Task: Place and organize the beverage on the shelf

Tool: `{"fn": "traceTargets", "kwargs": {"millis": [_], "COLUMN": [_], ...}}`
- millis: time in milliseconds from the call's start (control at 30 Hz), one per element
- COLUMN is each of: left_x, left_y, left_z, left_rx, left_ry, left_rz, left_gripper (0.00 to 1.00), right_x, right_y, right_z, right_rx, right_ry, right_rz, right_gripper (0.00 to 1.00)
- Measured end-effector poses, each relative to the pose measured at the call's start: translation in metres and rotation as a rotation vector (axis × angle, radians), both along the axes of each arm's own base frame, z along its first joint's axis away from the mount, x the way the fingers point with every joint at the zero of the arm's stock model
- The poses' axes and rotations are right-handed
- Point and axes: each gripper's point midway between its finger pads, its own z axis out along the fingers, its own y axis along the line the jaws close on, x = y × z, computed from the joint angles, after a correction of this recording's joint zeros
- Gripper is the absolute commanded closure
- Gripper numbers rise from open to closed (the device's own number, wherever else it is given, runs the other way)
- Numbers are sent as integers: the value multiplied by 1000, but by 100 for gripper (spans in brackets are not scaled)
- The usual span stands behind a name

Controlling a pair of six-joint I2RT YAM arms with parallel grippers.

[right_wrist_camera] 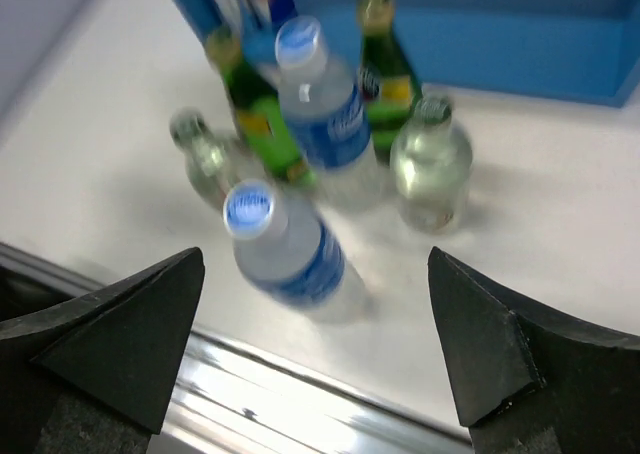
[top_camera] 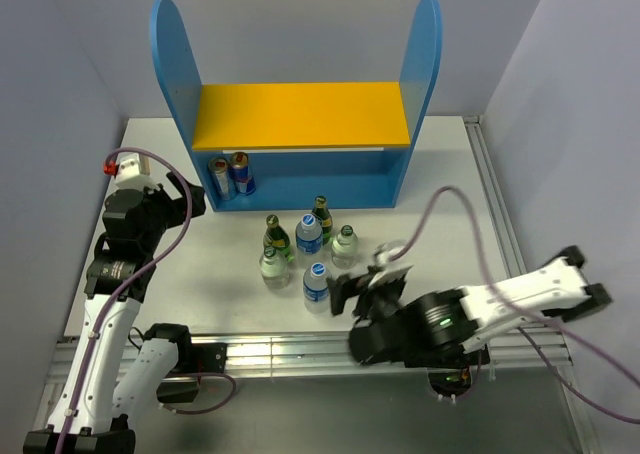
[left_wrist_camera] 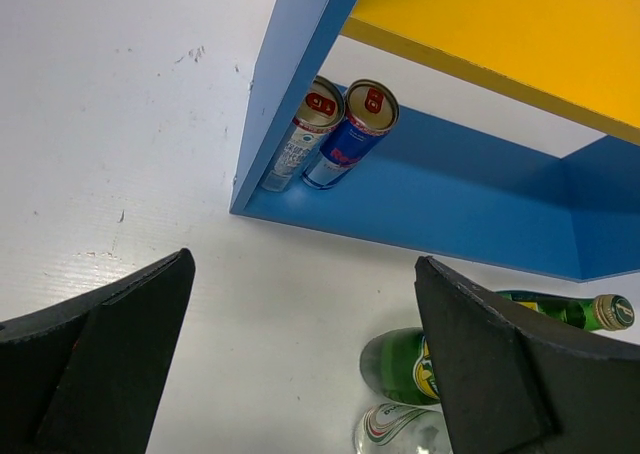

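- From above, we see the shelf [top_camera: 178, 74] at the far side of the table [top_camera: 450, 174]. Its yellow board [top_camera: 300, 114] is on top, and two cans [top_camera: 230, 174] stand on the lower tier against the left side panel.
- All six bottles stand in a loose cluster on the table in front of the shelf. They are a left green bottle [top_camera: 275, 232], a right green bottle [top_camera: 321, 214], a far plastic bottle [top_camera: 309, 237], a near plastic bottle [top_camera: 316, 282], a left glass bottle [top_camera: 271, 267] and a right glass bottle [top_camera: 344, 246].
- The same view puts the left gripper [top_camera: 188, 199] left of the cluster, near the shelf's left front corner. The right gripper [top_camera: 365, 284] is just right of the near plastic bottle. From up there we cannot judge either finger gap well.
- The left wrist view settles the left side. Its fingers [left_wrist_camera: 100, 344] are spread wide with table and parts of two bottles between them.
- That view also gives us the can tops with their red tabs. The left green bottle [left_wrist_camera: 395, 366] shows low at the right, partly behind a finger.
- The right wrist view is blurred, yet its fingers [right_wrist_camera: 110, 344] are clearly wide apart. The near plastic bottle [right_wrist_camera: 290, 254] stands upright ahead of the gap, touching neither finger.
- This view also shows the other five bottles grouped beyond that one.
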Motion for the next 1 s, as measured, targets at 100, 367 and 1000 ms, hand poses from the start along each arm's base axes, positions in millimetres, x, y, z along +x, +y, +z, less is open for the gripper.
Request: {"fn": "traceTargets", "kwargs": {"millis": [100,367,1000], "left_x": [0,-1,-4], "left_y": [0,1,2], "left_z": [0,2,7], "left_rx": [2,2,1], "left_ry": [-1,-8,-25], "left_rz": [-1,3,3], "left_gripper": [1,1,1], "right_x": [-28,-72,-20], "right_y": [28,66,91], "right_z": [-44,-95,-171], "right_rx": [-110,-198,-217], "right_ry": [1,-36,59], "right_rz": [11,37,32], "right_gripper": [0,0,0]}}
